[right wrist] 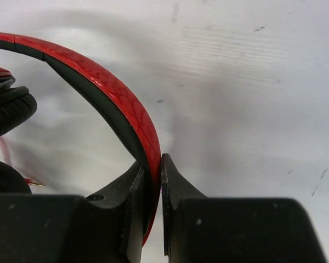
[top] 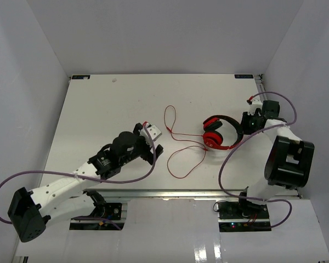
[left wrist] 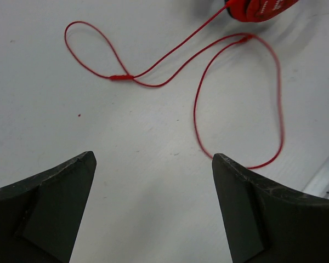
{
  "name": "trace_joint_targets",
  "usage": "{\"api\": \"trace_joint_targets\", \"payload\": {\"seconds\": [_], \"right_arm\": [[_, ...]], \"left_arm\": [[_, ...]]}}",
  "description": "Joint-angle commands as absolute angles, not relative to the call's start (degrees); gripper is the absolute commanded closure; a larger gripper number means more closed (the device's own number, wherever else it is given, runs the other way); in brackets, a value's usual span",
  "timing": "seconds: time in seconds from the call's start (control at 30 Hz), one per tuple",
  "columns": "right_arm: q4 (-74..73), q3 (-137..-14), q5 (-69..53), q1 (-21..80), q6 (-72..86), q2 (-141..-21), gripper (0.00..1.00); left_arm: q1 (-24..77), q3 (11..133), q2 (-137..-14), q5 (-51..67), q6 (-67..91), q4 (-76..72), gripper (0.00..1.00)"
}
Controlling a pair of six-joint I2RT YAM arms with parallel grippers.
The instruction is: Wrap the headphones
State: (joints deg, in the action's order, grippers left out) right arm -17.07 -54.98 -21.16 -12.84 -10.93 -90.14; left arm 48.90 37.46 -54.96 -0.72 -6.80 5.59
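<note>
The white surface (top: pixel 98 104) has the red headphones (top: pixel 211 140) lying toward its right side. The right end effector (right wrist: pixel 153 175) pinches their headband (right wrist: pixel 115 93) tight. The left end effector (left wrist: pixel 153 164) is wide and holds nothing, high over the table to the left of the thin red cable (left wrist: pixel 196 104).

Headphones (left wrist: pixel 260 8) mostly beyond top edge

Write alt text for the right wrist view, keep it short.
The right gripper is shut on the red headband of the headphones, which is pinched between its two black fingers. The band arcs up and left toward a black ear pad at the left edge, above a white table.
</note>
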Motion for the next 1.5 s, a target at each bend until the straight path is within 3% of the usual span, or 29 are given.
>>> {"api": "trace_joint_targets", "payload": {"seconds": [0.0, 0.23, 0.53, 0.83, 1.47], "right_arm": [[-16.00, -51.75, -31.73, -13.73, -10.62, -76.38, 0.92], [-24.00, -48.32, -44.29, -14.94, -20.95, -58.85, 0.92], [-32.61, -51.67, -51.66, -14.94, -27.32, -51.70, 0.92], [-34.75, -57.67, -54.84, -14.85, -20.01, -49.64, 0.92], [-20.52, -62.83, -54.06, -14.85, 5.31, -50.21, 0.92]], "left_arm": [[48.96, 33.03, -50.50, 17.11, -6.96, -2.41, 0.02], [49.24, 32.95, -50.41, 22.79, 5.82, -5.53, 0.02], [49.75, 29.50, -50.54, 28.31, 6.23, -12.66, 0.02], [50.61, 26.97, -61.14, 33.29, -2.90, -26.07, 0.02], [53.98, 28.28, -84.60, 25.13, 14.14, -63.52, 0.02]]}}
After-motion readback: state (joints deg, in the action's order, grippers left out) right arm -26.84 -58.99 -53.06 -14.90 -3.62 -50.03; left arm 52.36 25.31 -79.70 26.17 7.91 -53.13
